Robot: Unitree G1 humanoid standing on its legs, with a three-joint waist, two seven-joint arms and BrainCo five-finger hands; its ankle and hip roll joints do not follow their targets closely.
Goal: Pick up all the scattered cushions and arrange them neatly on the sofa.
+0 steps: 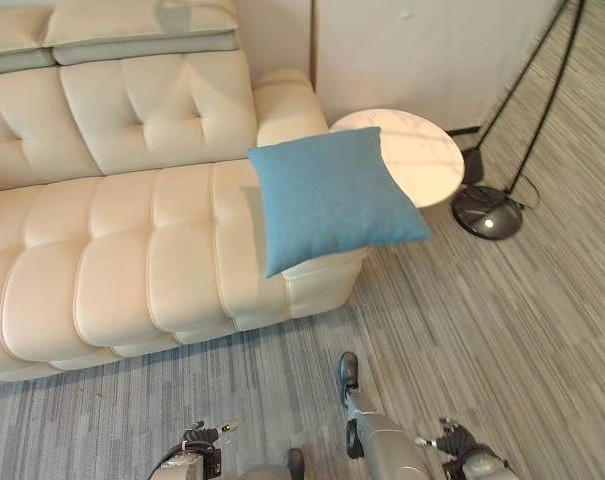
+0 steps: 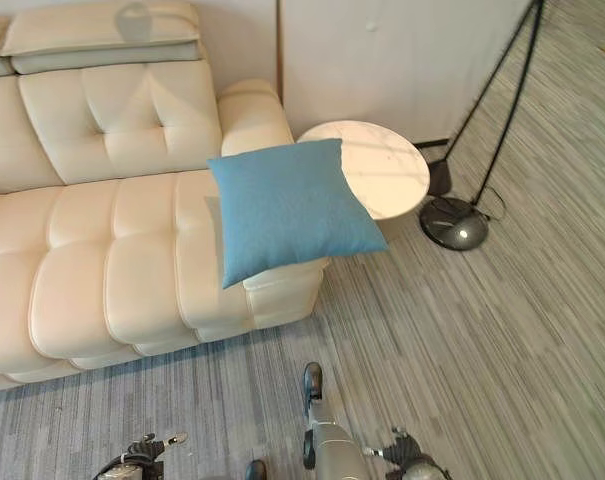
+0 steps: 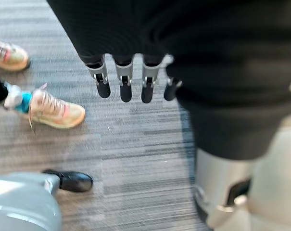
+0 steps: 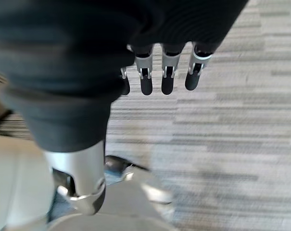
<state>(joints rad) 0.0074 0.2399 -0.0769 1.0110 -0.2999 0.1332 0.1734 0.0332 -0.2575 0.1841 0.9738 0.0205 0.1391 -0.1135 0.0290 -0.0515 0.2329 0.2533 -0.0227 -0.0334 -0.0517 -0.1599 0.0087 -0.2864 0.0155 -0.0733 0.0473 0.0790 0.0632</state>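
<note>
A blue square cushion (image 1: 327,195) lies on the right end of the cream tufted sofa (image 1: 112,250), resting on the armrest with one corner overhanging toward the side table. No other cushion is in sight. My left hand (image 3: 125,82) hangs over the grey striped carpet with its fingers straight and holds nothing. My right hand (image 4: 167,72) hangs the same way over the carpet, fingers straight and empty. Both hands are low and well short of the sofa's front edge.
A round white side table (image 1: 422,150) stands against the sofa's right end. A floor lamp's dark base (image 1: 487,212) and slanted poles are to the right of it. A person's tan shoes (image 3: 56,109) stand on the carpet near my left side.
</note>
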